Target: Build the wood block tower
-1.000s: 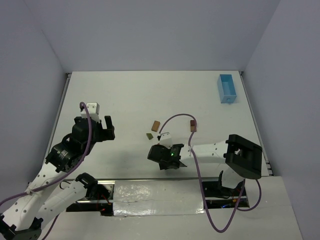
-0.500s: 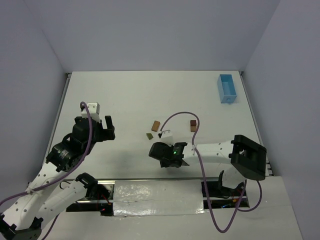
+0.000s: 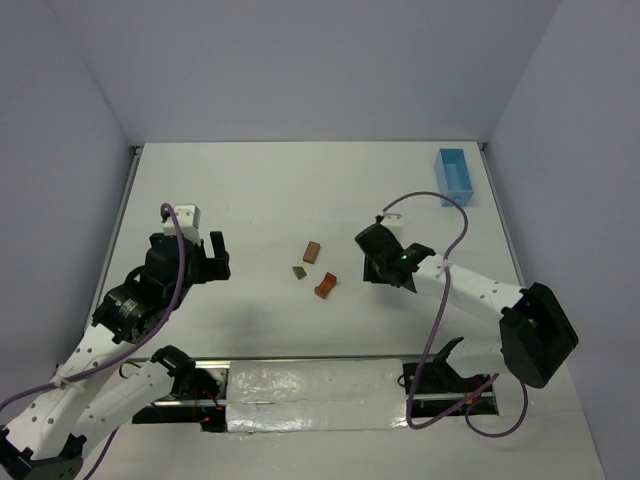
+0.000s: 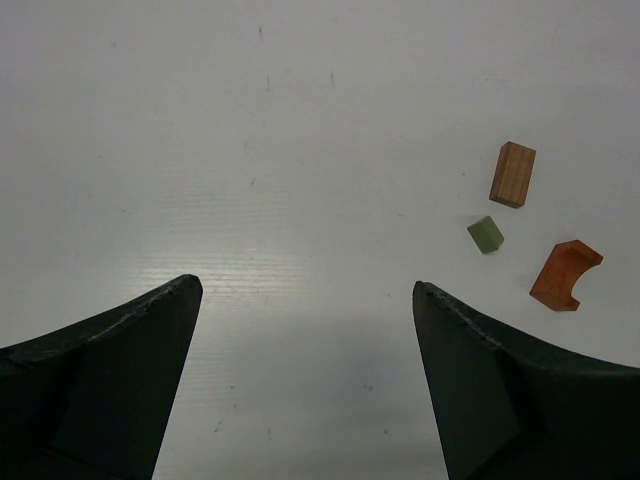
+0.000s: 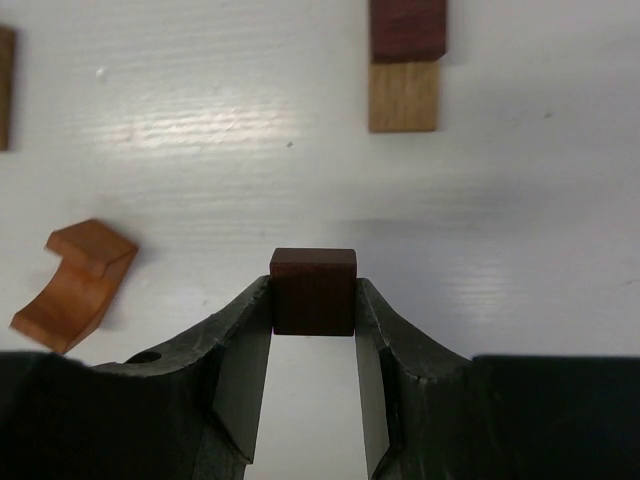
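Observation:
My right gripper (image 5: 313,300) is shut on a dark reddish-brown block (image 5: 313,290), which it holds just above the table. Straight ahead of it lie a dark brown block (image 5: 407,28) and a tan block (image 5: 403,97), touching end to end. An orange arch block (image 5: 75,285) lies to its left. From above, the right gripper (image 3: 374,255) hides those two blocks. A brown block (image 3: 312,251), an olive-green block (image 3: 299,271) and the orange arch (image 3: 326,285) lie loose at mid-table. My left gripper (image 4: 305,290) is open over bare table, left of these blocks.
A light blue tray (image 3: 454,176) stands at the far right corner. The left arm (image 3: 150,290) holds still at the left side of the table (image 3: 250,190). The right arm's purple cable (image 3: 440,200) loops above the table.
The right gripper has swung from the near centre to the right and farther back, carrying the dark block. The orange arch it covered now shows. The left arm has not moved.

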Action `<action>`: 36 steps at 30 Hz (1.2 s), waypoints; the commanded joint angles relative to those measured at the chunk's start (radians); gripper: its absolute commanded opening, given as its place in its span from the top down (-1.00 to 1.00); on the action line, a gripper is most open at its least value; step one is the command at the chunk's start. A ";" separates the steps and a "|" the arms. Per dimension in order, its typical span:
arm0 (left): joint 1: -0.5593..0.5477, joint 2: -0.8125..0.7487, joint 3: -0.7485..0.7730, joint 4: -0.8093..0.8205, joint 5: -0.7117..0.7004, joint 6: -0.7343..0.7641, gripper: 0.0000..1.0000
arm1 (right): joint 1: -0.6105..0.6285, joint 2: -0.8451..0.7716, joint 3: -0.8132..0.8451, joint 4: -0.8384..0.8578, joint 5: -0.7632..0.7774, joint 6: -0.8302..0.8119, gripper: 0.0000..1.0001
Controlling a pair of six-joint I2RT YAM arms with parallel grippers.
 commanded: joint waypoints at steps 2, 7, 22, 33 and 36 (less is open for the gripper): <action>-0.002 0.002 -0.006 0.031 0.007 0.017 -0.99 | -0.122 0.004 0.010 0.049 -0.076 -0.139 0.23; -0.004 0.005 -0.005 0.031 0.010 0.017 -0.99 | -0.205 0.033 0.010 0.099 -0.113 -0.208 0.23; -0.004 0.016 -0.006 0.035 0.022 0.023 -0.99 | -0.297 0.168 0.099 0.083 -0.154 -0.276 0.22; -0.004 0.018 -0.005 0.035 0.025 0.023 -0.99 | -0.312 0.231 0.146 0.068 -0.171 -0.289 0.16; -0.002 0.019 -0.005 0.035 0.027 0.023 -0.99 | -0.315 0.243 0.149 0.070 -0.171 -0.288 0.16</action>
